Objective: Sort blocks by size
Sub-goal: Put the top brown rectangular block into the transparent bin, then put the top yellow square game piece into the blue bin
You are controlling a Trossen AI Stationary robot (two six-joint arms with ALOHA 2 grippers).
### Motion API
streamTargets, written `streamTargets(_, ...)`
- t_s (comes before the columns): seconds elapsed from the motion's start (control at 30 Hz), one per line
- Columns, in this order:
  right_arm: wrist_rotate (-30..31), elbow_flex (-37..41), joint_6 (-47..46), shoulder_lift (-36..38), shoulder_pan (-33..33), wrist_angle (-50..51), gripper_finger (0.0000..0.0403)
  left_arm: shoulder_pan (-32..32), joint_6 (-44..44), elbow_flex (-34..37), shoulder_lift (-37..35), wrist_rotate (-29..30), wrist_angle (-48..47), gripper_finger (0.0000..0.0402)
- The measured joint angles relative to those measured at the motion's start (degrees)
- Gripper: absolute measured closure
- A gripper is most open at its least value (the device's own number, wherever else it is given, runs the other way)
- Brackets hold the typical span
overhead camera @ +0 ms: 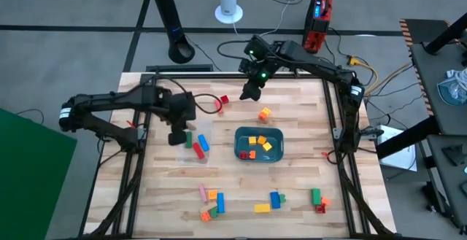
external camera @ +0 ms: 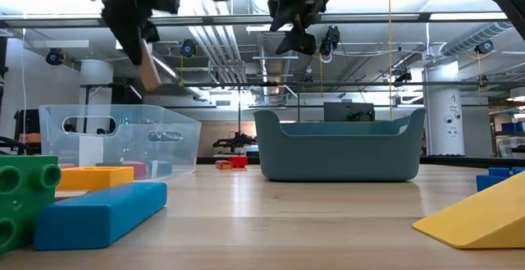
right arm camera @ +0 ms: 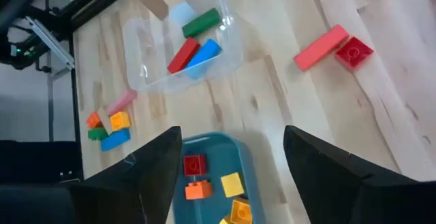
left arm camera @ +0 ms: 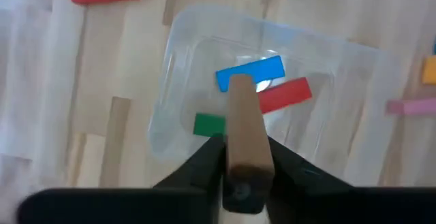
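Left pincer [left arm camera: 242, 176] is clamped on a tan bar [left arm camera: 244, 125] over the clear container [left arm camera: 177, 67] at centre frame. I'd lower before letting go so it doesn't bounce out. Right pincer [right arm camera: 231, 163] waits wide open.

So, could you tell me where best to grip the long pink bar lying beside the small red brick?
Probably around its middle, coming from above with the fingers across the two long sides. The pink bar lies flat with one long side free, and the small red brick crowds the other near one end.
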State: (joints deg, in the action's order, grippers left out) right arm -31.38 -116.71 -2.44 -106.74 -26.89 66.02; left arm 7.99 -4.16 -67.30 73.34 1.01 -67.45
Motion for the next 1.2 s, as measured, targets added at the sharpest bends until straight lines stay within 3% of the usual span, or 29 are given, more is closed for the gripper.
streamTargets(0.2, 0.0, 0.04, -1.61, 0.0, 0.0, 0.33, 0.0165, 0.0, -0.15, 1.67, 0.55, -0.01, 0.69, 0.0217)
streamTargets(0.33, 3.56, 0.04, -6.15, 0.0, 0.0, 4.31, 0.0165, 0.0, 0.08, 0.16, 0.44, 0.01, 0.8, 0.0184)
streamTargets(0.53, 20.79, 2.93, -13.19, 0.02, 0.11, 11.99, 0.0166, 0.0, 0.37, -6.06, 0.35, 0.89, 2.3, 0.019)
streamTargets(0.73, 21.42, 13.72, -11.63, 0.02, 0.15, 10.14, 0.0181, 0.04, 2.69, -13.6, -0.35, 7.93, 2.87, 0.0209)
streamTargets(0.93, 24.16, 27.37, -18.8, -0.2, -2.07, -4.2, 0.0213, 0.17, 3.67, -19.36, -1.75, 12.75, 3.14, 0.0221)
streamTargets(1.2, 25.83, 35.56, -22.22, -0.22, -4.14, -10.07, 0.0312, 0.15, 3.48, -20.8, -3.79, 13.68, 5.79, 0.0229)
